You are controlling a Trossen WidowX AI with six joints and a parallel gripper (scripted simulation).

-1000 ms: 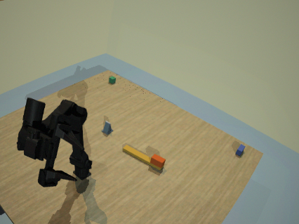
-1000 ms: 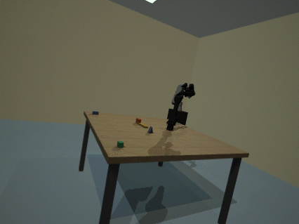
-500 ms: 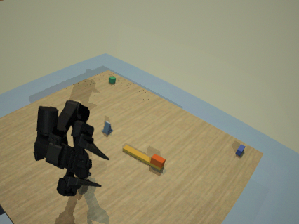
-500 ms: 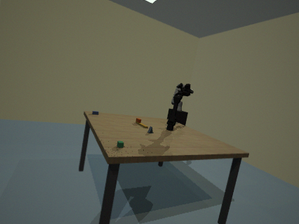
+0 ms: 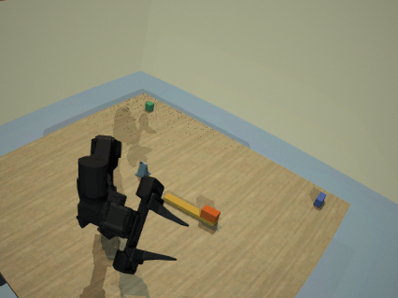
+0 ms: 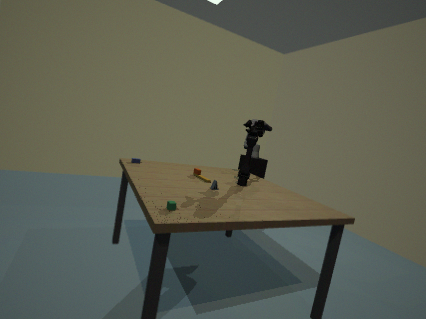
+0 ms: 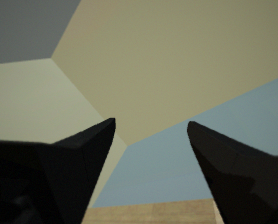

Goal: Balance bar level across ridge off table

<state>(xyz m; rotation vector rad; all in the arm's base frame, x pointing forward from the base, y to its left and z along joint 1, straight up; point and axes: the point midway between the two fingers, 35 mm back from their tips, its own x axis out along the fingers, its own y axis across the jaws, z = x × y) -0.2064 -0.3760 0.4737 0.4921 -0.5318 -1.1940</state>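
Observation:
A yellow bar [image 5: 183,205] [image 6: 203,178] lies flat on the wooden table [image 5: 262,203] [image 6: 280,202], with an orange block [image 5: 210,213] [image 6: 197,171] on its right end. The ridge is a small blue-grey wedge [image 5: 143,169] [image 6: 214,184] standing on the table, a short way from the bar's bare end. My gripper [image 5: 182,240] [image 7: 151,124] is open and empty, raised high above the table and pointing outward, so the wrist view shows only walls, floor and a strip of table edge. The arm [image 6: 252,152] stands folded upright at its base.
A small green cube [image 5: 149,106] [image 6: 171,205] sits near the table's far corner in the top view. A small blue cube [image 5: 319,199] [image 6: 135,161] sits near the right edge.

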